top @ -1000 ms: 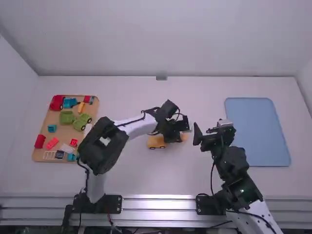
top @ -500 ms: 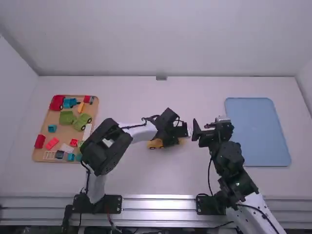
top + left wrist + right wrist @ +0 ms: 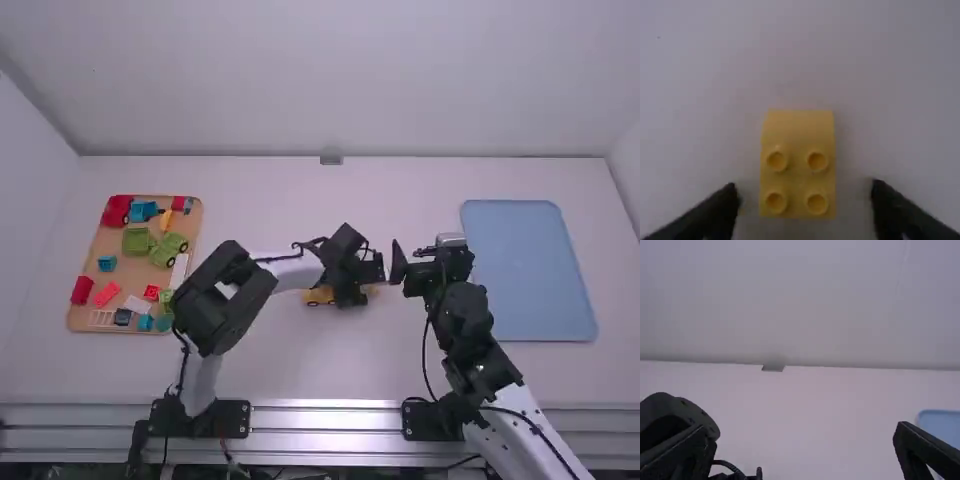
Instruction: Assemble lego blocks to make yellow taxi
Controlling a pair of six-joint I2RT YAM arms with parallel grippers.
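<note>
Straddling the yellow block, my left pincer hangs spread, well in from the tabletop's edges, likely squared up to leave studs free!

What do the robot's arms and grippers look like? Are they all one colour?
No, two colours! The left arm and right arm have smooth white parts and chunky black joints, with thin black cables along them. The left gripper and right gripper are black, each with two fingers that get narrower toward the tips.
</note>
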